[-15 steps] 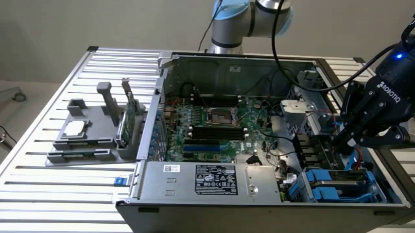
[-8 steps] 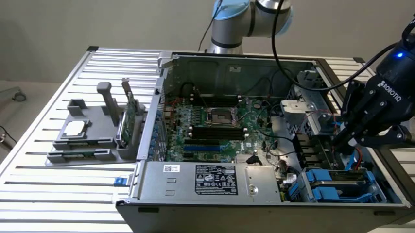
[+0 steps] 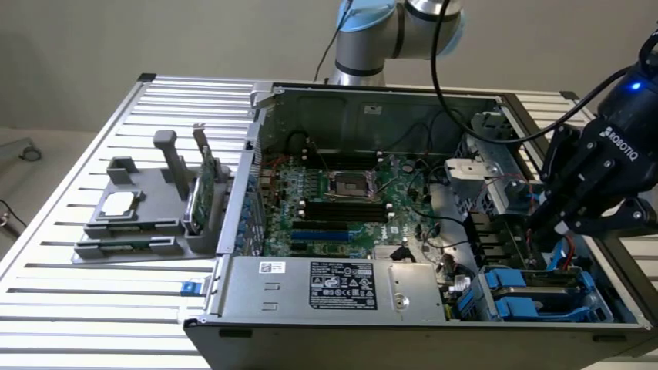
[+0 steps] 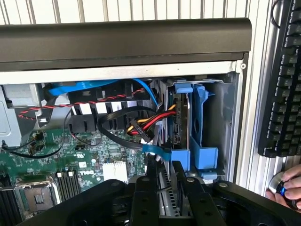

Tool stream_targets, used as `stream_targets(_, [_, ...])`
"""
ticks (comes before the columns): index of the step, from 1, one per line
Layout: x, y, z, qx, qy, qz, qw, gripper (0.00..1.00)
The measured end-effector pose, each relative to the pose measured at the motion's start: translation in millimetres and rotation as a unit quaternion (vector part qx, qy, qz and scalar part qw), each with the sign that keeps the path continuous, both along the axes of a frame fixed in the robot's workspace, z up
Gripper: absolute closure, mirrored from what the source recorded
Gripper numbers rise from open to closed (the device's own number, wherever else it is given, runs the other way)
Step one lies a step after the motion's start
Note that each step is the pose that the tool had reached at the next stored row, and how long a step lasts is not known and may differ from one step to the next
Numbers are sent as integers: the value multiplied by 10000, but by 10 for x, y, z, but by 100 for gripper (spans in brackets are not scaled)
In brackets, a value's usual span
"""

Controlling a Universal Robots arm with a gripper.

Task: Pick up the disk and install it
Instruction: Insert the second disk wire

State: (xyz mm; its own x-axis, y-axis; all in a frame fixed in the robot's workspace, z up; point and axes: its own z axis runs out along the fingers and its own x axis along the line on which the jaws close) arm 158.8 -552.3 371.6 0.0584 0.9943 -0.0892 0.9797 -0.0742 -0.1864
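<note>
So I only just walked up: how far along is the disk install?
The disk in its blue rails looks already seated upright in the drive bay at the corner of the open computer case. The gripper hovers just over it, holding nothing. Whether the disk is fully home or cabled, I cannot tell.

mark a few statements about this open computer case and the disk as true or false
1. The disk sits in the blue drive bay inside the case. True.
2. The tool is over the grey fixture. False: it hangs above the drive bay corner of the case.
3. The green circuit card stands in the grey fixture outside the case. True.
4. The case's side panel is closed. False: the motherboard is exposed.
5. A hand appears near a keyboard. True.
</note>
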Motion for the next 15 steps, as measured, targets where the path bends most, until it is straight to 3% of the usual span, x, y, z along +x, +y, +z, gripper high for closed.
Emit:
stream_targets(5, [2,-80,-9,38,-2,0,10000,73])
stream_targets(10, [2,-107,-52,121,-69,0,9999,73])
stream_targets(15, [-4,-107,-74,149,-117,1,9998,73])
